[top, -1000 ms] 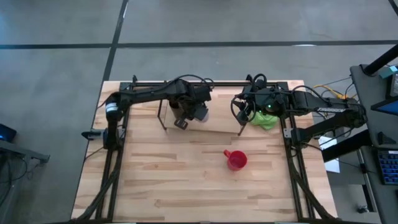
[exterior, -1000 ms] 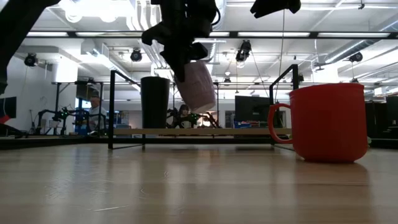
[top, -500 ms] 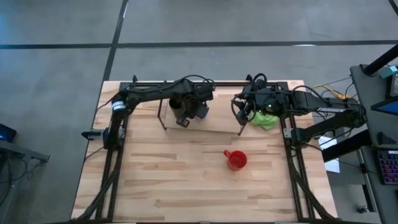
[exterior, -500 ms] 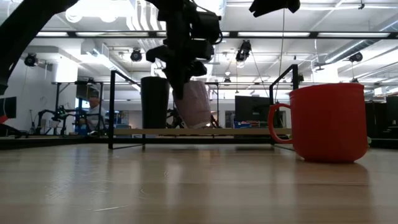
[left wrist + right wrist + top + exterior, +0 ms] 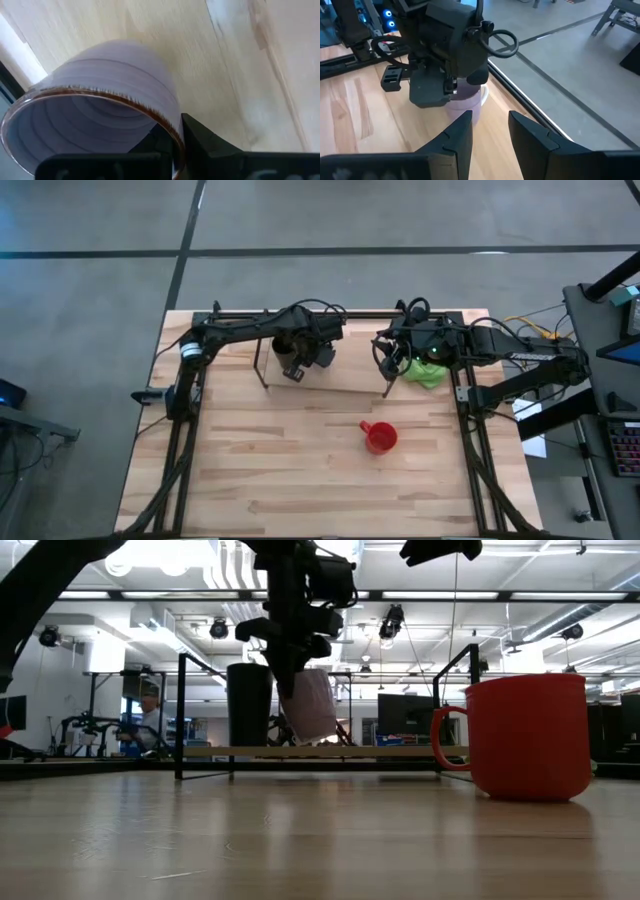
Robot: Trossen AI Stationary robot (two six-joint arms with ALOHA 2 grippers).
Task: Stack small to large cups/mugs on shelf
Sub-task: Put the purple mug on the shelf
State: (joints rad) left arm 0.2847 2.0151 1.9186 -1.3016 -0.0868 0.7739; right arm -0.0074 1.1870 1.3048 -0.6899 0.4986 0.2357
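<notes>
Left gripper point(image 5: 300, 670), clamped on the tilted purple cup point(image 5: 310, 706), hangs at upper centre just above the shelf point(image 5: 320, 751), right of the tumbler point(image 5: 249, 704); right gripper point(image 5: 490, 127) waits apart.

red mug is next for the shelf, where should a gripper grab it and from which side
Probably the rim of the red mug, from above: it stands upright and open-topped on the table. Pinch the wall on the side away from its handle, which sticks out sideways.
</notes>
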